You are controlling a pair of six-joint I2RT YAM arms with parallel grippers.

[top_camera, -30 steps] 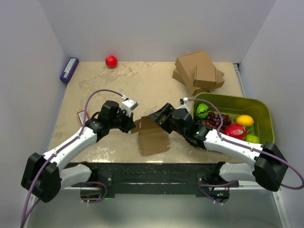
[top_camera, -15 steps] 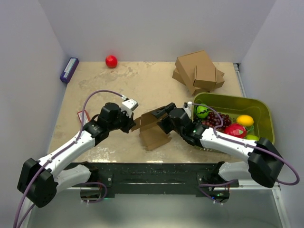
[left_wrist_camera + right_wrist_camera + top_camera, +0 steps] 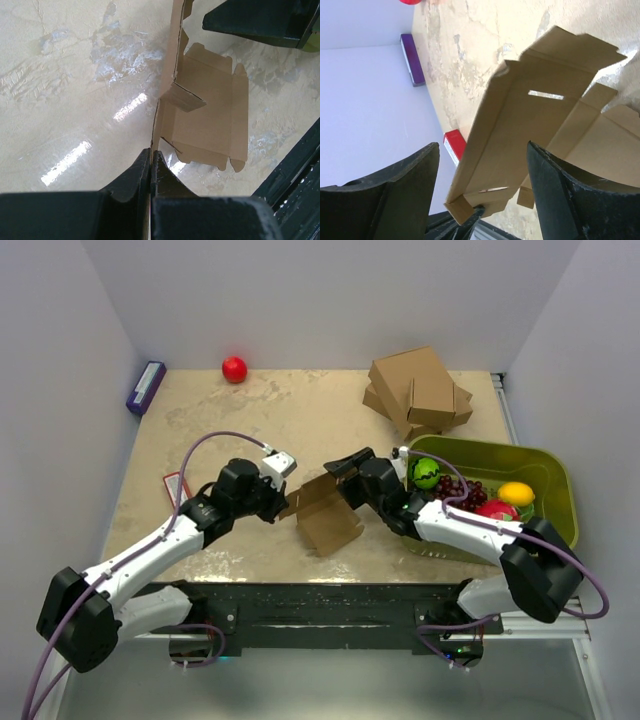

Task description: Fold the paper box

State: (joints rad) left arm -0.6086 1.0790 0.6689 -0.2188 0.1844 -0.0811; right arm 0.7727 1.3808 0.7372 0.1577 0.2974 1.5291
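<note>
The paper box (image 3: 328,525) is being nudged toward 1 o'clock and tipped up steeper, while the right gripper (image 3: 341,466) is drawn toward 12 o'clock.

Plain pale walls (image 3: 330,300) close in the table (image 3: 300,410) on three sides. Its top is beige and mottled (much like polished stone), glossy enough to throw back bright streaks of light (image 3: 127,107). A black rail (image 3: 330,605) runs along the near edge.
</note>
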